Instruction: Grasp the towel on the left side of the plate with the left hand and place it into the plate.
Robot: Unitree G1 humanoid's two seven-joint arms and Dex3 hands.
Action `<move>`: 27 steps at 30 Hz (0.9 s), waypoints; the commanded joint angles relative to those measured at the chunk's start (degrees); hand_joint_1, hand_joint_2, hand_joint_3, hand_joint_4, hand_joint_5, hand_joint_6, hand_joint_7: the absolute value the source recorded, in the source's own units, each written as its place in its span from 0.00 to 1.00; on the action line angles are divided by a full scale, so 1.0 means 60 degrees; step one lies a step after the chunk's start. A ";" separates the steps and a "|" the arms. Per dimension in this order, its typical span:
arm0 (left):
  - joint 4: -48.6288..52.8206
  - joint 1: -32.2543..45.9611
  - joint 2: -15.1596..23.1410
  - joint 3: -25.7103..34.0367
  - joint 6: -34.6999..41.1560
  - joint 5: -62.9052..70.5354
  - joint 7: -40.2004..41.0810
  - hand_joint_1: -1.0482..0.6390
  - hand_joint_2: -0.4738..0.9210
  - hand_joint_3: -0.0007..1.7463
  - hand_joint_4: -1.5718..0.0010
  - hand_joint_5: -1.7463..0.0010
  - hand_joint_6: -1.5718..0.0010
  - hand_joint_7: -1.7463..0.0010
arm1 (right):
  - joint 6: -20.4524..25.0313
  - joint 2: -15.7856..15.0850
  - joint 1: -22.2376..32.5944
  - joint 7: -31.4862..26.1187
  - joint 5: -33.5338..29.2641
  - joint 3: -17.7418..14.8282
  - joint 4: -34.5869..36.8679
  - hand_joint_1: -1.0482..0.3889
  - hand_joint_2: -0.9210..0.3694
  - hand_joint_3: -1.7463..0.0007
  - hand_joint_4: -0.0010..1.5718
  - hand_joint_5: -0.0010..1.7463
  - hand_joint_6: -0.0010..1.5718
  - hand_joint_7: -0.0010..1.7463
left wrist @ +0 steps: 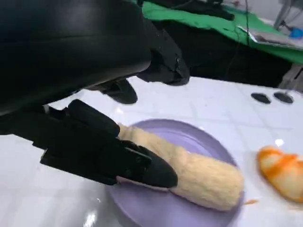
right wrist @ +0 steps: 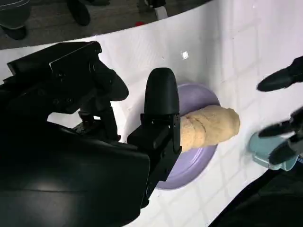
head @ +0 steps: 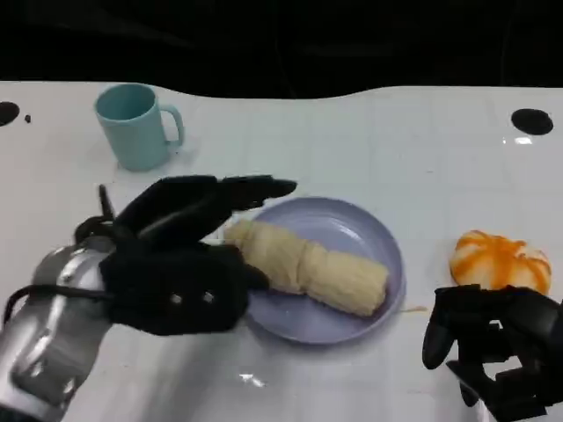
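Lying across the purple plate [head: 387, 264], the rolled cream towel [head: 308, 266] runs from the plate's left rim toward its right side, its left end sticking out over the rim. Left hand [head: 180, 264] sits at the plate's left edge, fingers [head: 255, 190] stretched out over the towel's left end, thumb side near that end; from the left wrist view, fingers [left wrist: 142, 165] lie against or just beside the towel [left wrist: 199, 175], not closed round it. Cannot tell for sure whether they touch. Hand reads as spread, holding nothing.

Right hand [head: 493, 352] hovers at the table's near right, fingers curled loosely inward with nothing in them, just in front of an orange-and-white object [head: 500, 259]. Teal mug [head: 135, 125] stands upright at the far left, well apart from the plate. White table [head: 352, 132] under all.
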 commanded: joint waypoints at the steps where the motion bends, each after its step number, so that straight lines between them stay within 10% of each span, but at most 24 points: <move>1: -0.1433 0.1270 -0.0483 0.1038 0.1511 -0.1789 -0.0336 0.48 1.00 0.11 0.51 0.70 0.52 0.92 | 0.0079 -0.0056 -0.0039 -0.0018 0.0054 -0.0042 -0.0072 0.79 0.21 0.43 0.42 0.97 0.41 0.82; 6: -0.2978 0.2745 -0.1390 0.1967 0.3413 -0.3544 0.0014 0.50 0.99 0.14 0.44 0.56 0.37 0.89 | 0.0143 -0.0066 -0.0097 -0.0006 0.0052 -0.0022 -0.0048 0.79 0.21 0.43 0.42 0.97 0.41 0.82; 8: -0.3546 0.3215 -0.1799 0.2293 0.4285 -0.4186 0.0241 0.54 0.82 0.42 0.45 0.43 0.33 0.80 | 0.0173 -0.0058 -0.0124 -0.0010 0.0055 -0.0016 -0.0037 0.79 0.21 0.43 0.42 0.97 0.41 0.82; 13: -0.4677 0.4065 -0.2166 0.2680 0.5801 -0.5219 0.0539 0.59 0.68 0.76 0.47 0.12 0.46 0.28 | 0.0125 -0.0024 -0.0171 -0.0025 0.0042 0.0002 0.0069 0.80 0.21 0.43 0.43 0.96 0.42 0.82; 27: -0.4752 0.3936 -0.2543 0.3414 0.8639 -0.6934 0.1413 0.55 0.78 0.68 0.48 0.00 0.56 0.03 | -0.0220 -0.0073 0.0000 0.0001 0.0048 -0.0097 0.0200 0.78 0.22 0.42 0.43 0.97 0.42 0.82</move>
